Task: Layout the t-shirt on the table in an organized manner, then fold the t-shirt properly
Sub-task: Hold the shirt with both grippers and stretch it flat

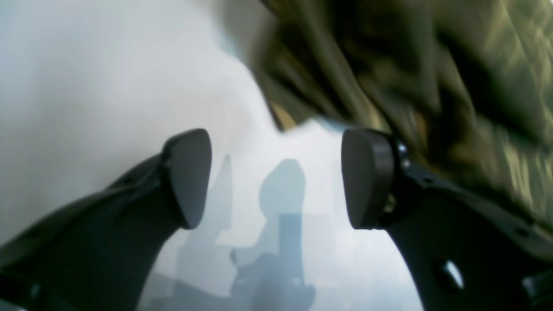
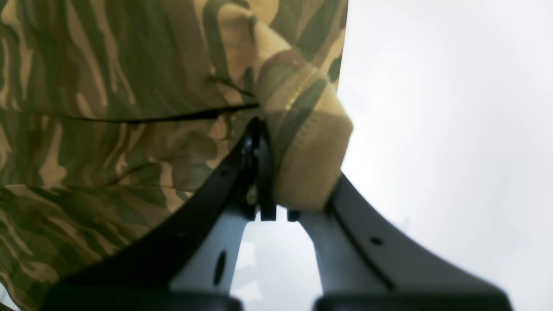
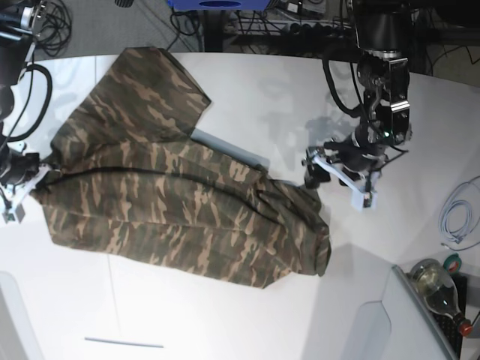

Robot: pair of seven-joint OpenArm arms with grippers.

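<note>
- T-shirt (image 3: 180, 217): camouflage cloth lying spread but wrinkled across the middle of the white surface (image 3: 247, 97), one sleeve reaching toward the surface's far edge.
- Right gripper (image 2: 276, 172): jaws together, clamped on a tan hemmed edge of the t-shirt; in the base view it sits at the t-shirt's left end.
- Left gripper (image 1: 276, 177): jaws apart with nothing between them; bare surface shows in the gap, and blurred folds of the t-shirt lie just beyond the right-hand finger.
- Left gripper, base view: positioned just beside the t-shirt's right end, where the cloth bunches into a rounded fold.
- Bottle (image 3: 439, 285) and coiled cable (image 3: 457, 217): well apart from the t-shirt, near the surface's right edge.
</note>
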